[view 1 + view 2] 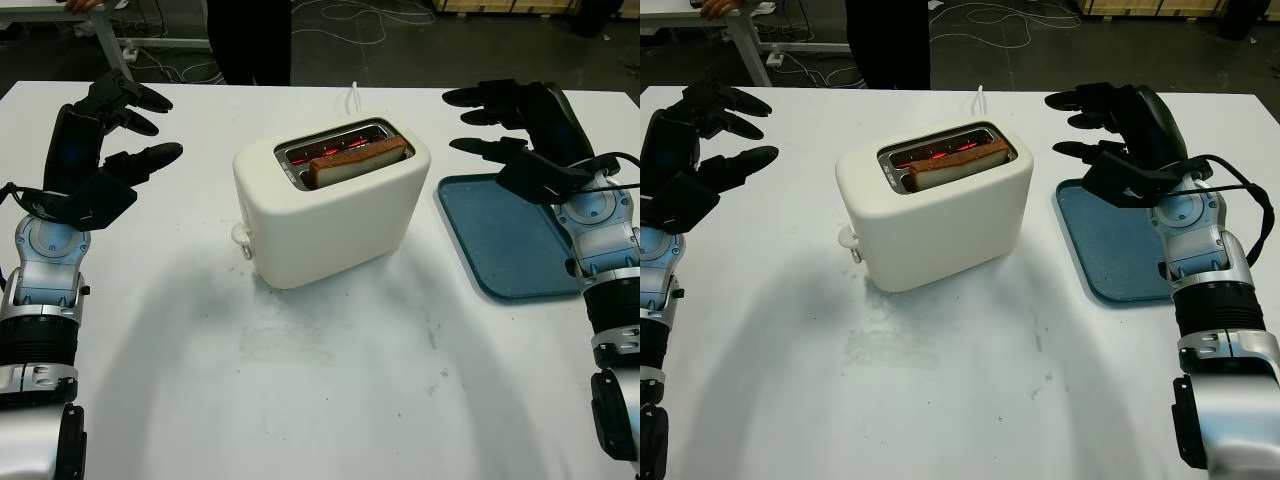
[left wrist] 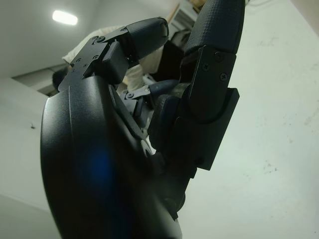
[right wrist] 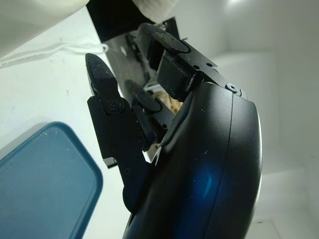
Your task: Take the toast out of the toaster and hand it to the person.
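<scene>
A cream toaster stands in the middle of the white table. A slice of browned toast sticks up from its near slot, and the slots glow red inside. My left hand hangs open above the table, well to the left of the toaster. My right hand is raised to the right of the toaster, open, over the far end of the blue tray. Neither hand touches the toaster or the toast.
The blue tray lies flat at the right side of the table. The toaster's white cord runs to the table's far edge. A person in dark clothes stands beyond that edge, and a table leg with cables on the floor is at the far left.
</scene>
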{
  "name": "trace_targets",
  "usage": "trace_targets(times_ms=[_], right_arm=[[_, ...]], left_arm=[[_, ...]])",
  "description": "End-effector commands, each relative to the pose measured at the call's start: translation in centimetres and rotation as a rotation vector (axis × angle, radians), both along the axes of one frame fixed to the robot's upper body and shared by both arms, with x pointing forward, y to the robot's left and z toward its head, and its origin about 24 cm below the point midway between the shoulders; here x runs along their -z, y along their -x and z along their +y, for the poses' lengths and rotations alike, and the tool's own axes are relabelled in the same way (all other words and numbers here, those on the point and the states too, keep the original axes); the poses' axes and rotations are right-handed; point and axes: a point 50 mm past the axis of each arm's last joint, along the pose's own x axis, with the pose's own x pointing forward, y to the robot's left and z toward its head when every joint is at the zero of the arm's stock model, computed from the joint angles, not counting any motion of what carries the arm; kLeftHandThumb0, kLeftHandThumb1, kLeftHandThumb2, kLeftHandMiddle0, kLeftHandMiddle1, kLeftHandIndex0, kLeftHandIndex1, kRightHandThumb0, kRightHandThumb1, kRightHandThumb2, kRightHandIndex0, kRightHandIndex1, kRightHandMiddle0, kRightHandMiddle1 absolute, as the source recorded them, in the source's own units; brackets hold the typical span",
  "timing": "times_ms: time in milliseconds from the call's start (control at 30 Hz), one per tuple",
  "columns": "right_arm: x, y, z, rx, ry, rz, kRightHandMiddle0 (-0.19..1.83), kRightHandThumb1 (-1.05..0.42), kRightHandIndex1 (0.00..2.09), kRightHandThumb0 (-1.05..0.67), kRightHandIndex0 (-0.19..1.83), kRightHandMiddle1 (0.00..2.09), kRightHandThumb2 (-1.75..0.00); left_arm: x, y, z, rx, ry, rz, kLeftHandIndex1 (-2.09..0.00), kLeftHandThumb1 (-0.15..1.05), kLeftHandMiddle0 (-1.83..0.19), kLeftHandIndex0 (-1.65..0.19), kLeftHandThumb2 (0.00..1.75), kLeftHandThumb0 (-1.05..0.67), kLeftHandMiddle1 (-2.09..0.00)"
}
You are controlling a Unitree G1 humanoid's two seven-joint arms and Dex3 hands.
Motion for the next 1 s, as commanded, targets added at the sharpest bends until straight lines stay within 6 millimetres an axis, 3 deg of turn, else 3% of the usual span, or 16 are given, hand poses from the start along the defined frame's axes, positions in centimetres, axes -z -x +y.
trace_targets(times_ms=[0,967], right_arm=[[-0.61,0.06,0.00,-0.006,-0.010,-0.027,0.88,-0.78,0.00,-0.28,0.96,0.00,0.00],[-0.62,0.03,-0.05,-0.006,-0.009,-0.027,0.87,-0.79,0.00,-0.30,0.96,0.00,0.00]], left_arm=[[-0.18,0.04,0.08,0.002,-0.010,-0.009,-1.20,0.92,-0.43,-0.39,0.14,-0.90,-1.31],[-0.26,0.00,-0.20,0.006,0.008,0.002,-1.19,0.92,-0.43,-0.40,0.13,-0.89,-1.32]])
